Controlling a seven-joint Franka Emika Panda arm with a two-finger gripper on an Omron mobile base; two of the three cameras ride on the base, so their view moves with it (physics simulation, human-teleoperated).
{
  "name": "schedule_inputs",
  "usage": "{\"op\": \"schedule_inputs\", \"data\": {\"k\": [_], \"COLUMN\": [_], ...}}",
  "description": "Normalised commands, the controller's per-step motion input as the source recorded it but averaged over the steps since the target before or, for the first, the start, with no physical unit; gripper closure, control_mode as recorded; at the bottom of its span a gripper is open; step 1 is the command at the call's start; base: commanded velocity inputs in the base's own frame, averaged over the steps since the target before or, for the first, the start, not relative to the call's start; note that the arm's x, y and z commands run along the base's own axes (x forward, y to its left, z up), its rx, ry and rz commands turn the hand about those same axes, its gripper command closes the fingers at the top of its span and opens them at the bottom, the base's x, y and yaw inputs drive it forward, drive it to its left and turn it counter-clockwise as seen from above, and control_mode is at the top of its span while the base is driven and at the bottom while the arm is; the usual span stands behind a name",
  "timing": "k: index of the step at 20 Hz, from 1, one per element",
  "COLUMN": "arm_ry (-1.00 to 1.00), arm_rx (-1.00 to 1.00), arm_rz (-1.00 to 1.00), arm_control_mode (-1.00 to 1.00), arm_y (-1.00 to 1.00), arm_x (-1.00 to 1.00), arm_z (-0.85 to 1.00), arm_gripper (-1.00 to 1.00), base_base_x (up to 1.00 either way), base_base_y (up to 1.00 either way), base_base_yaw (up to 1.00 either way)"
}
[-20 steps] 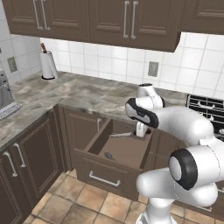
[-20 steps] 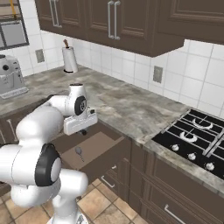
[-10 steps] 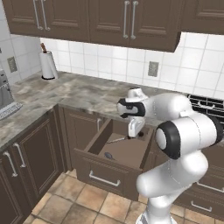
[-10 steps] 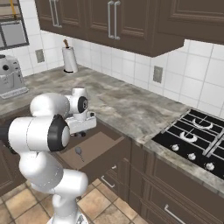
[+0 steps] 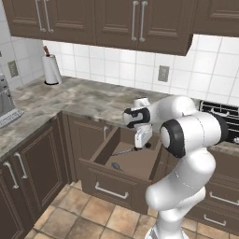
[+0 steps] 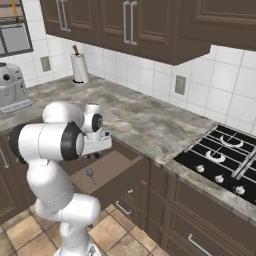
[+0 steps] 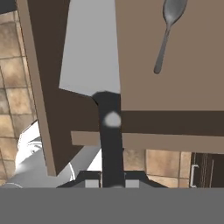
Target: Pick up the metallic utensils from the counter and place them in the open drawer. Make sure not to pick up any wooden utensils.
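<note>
The marbled stone table [image 5: 79,100] is seen running along the tiled wall, with a black gas hob [image 6: 220,155] set into it at one end and a paper towel roll [image 5: 50,69] standing at the far corner. Below its edge the open drawer [image 5: 122,164] is pulled out, its dark front panel carrying a silver bar handle [image 5: 111,191].

The white arm is bent low over the drawer, and the tool [image 5: 140,140] is held above the drawer's rear part, pointing down. In the hand view the tool [image 7: 112,186] is seen pinching the black handle of the knife [image 7: 94,57], whose broad silver blade extends away from the fingers over the drawer's side wall and inner floor.

The dark grey spoon [image 7: 167,30] is seen lying flat on the drawer floor, apart from the blade; it is also visible in the left base view [image 5: 115,165] and in the right base view [image 6: 90,174].
</note>
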Motion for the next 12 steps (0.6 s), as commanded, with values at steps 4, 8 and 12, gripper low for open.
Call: {"op": "schedule_inputs", "data": {"k": [4, 8, 12], "arm_ry": [-0.01, 0.0, 0.0], "arm_rx": [0.0, 0.0, 0.0], "arm_rz": [0.0, 0.0, -0.03], "arm_control_mode": [-1.0, -1.0, -1.0], "arm_y": [0.0, 0.0, 0.0], "arm_x": [0.2, 0.19, 0.16], "arm_z": [-0.24, -0.23, -0.23], "arm_gripper": [1.0, 1.0, 1.0], "base_base_x": [0.0, 0.0, 0.0], "base_base_y": [0.0, 0.0, 0.0], "base_base_yaw": [0.0, 0.0, 0.0]}}
